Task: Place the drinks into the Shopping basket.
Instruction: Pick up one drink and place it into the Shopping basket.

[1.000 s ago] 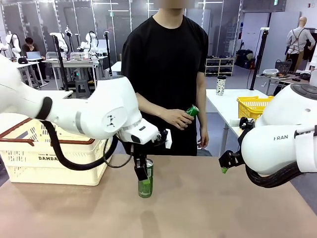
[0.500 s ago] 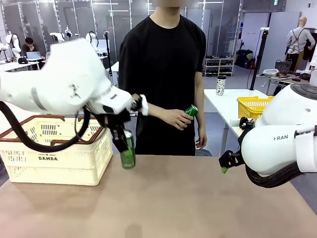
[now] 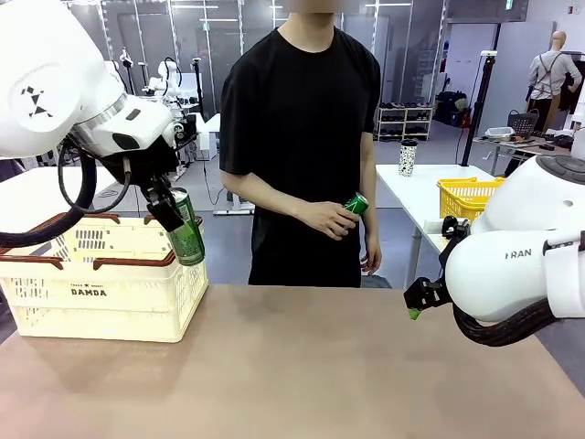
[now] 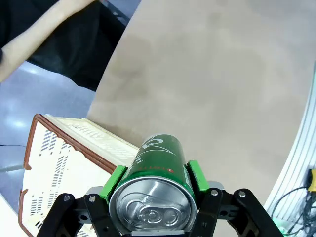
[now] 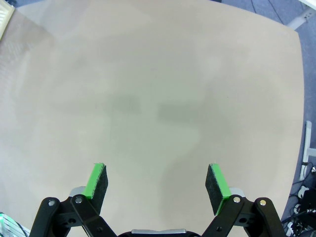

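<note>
Now the left gripper (image 3: pixel 172 212) is clenching a green can (image 3: pixel 187 238), holding it tilted in the air above the right rim of the basket (image 3: pixel 101 297), at the left of the table (image 3: pixel 366 366). On the far side a person's hand (image 3: pixel 324 219) is gripping a second green can (image 3: pixel 355 204). At right, the right gripper (image 5: pixel 157 180) is hanging over bare tabletop, jaws spread wide.

green can (image 3: pixel 190 245): tilted, above Shopping basket (image 3: pixel 101 306) corner | second can (image 3: pixel 355 204): person holds
</note>
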Tool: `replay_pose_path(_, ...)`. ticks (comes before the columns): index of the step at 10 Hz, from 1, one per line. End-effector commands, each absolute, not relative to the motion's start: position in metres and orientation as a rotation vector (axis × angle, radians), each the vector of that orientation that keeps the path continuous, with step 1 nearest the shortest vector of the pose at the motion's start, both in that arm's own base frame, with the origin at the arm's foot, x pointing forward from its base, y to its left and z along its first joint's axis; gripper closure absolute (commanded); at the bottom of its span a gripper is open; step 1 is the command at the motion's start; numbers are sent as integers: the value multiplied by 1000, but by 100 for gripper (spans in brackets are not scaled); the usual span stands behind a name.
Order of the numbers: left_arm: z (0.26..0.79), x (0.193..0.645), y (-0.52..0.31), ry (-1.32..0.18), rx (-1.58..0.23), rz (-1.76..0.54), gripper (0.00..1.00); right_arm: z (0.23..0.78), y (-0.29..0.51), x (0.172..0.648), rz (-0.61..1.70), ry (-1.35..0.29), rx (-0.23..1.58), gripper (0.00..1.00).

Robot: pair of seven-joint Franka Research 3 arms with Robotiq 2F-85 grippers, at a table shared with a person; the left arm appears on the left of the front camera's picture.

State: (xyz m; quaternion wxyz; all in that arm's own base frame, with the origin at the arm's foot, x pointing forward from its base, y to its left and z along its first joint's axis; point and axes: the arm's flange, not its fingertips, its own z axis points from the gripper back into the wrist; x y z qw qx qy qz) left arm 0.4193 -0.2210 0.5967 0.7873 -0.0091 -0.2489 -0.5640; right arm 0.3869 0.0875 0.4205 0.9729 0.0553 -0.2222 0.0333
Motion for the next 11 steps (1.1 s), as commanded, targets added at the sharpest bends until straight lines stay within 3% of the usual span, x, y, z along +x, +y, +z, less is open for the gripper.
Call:
replay_pose_path(1,588,423,-236,-531,-28,-1245,100,421,86,387,64,-449,114,0)
replay_pose_path(4,588,423,-236,-531,-28,-1245,100,421,86,387,64,-449,114,0)
replay_pose_path(5,580,421,-237,-505,-37,-1246,39,421,86,387,64,-449,114,0)
replay_pose_path(11,647,506,-154,-665,-61,-869,39,421,86,387,64,-449,114,0)
